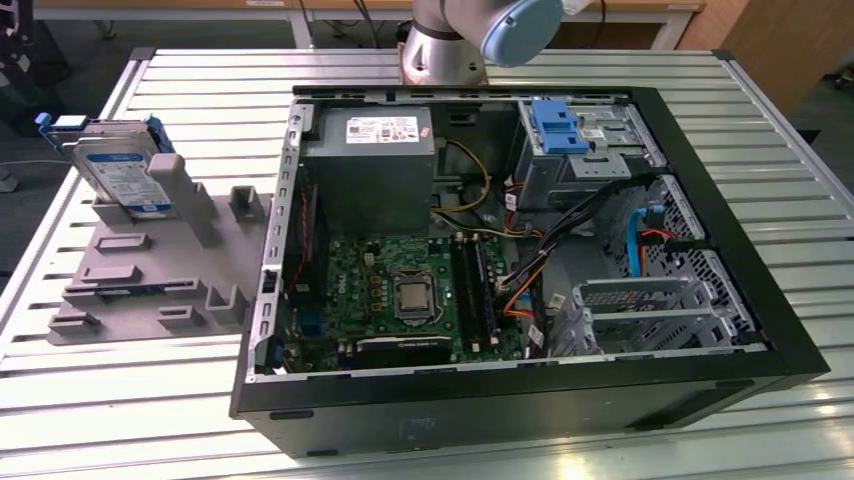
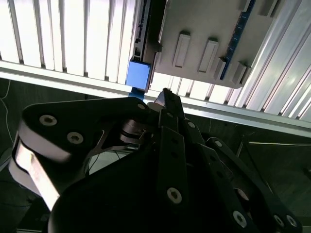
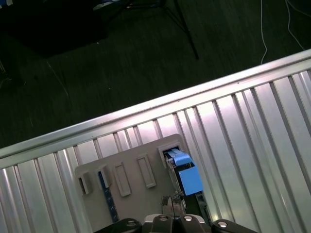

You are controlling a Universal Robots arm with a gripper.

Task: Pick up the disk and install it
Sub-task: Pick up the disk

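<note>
Pick-up stage: the gripper point(image 2: 165, 95), fingers closed on nothing, hangs above the disk point(image 1: 123, 172) in its grey fixture point(image 1: 147, 275). A grasp likely needs them parted.

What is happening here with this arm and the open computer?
The robot arm is to put the disk into the open computer case. The disk stands upright in the grey fixture block beside the case, not yet picked up. In the second wrist view the gripper hovers well above the disk's blue carrier frame.
</note>
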